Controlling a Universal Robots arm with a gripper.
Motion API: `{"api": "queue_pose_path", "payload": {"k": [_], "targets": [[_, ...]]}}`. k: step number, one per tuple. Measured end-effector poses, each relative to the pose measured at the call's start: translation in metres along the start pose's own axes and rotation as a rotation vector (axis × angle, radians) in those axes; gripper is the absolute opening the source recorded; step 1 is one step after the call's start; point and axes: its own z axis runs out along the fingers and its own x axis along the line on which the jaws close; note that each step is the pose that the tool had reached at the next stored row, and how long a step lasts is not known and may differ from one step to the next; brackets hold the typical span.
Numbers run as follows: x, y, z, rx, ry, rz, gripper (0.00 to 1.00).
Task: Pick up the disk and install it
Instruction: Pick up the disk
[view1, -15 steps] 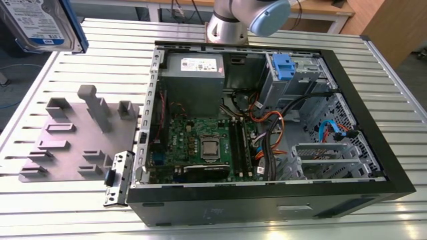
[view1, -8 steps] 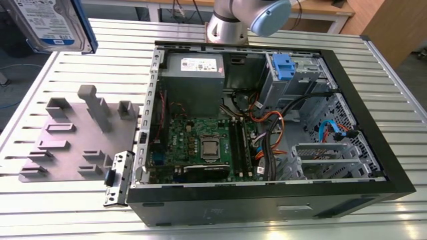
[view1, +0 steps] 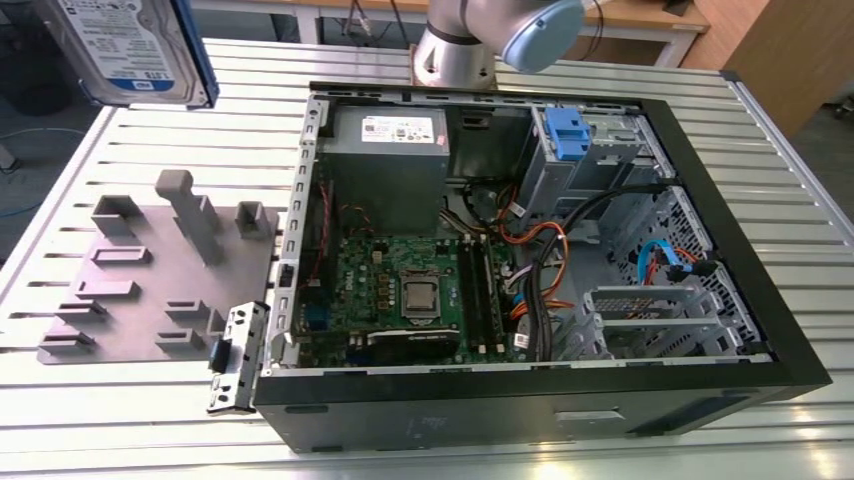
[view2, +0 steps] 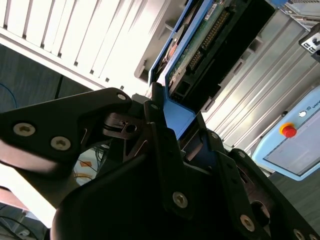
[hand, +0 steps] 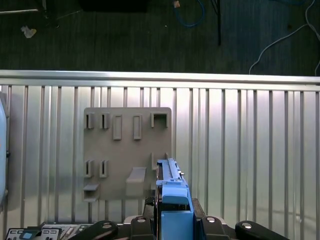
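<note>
Second wrist view: the black gripper (view2: 172, 125) is clamping the silver-grey rectangular disk (view2: 210, 45) by its blue plastic rail (view2: 182, 112); carrying it level seems advisable.

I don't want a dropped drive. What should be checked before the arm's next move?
1. Grip: gripper shut on the disk: ok.
2. Disk held clear above the grey fixture plate: ok.
3. Computer case open on top: ok.
4. Drive cage beside the blue latch free: cannot tell.
5. Cables clear of that cage: cannot tell; a black cable runs beside it.
</note>
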Motion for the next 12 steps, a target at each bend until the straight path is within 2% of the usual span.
{"api": "queue_pose_path", "payload": {"k": [12], "targets": [[0.0, -0.0361, -0.0005, -0.0001, 0.0, 0.0, 0.36]]}}
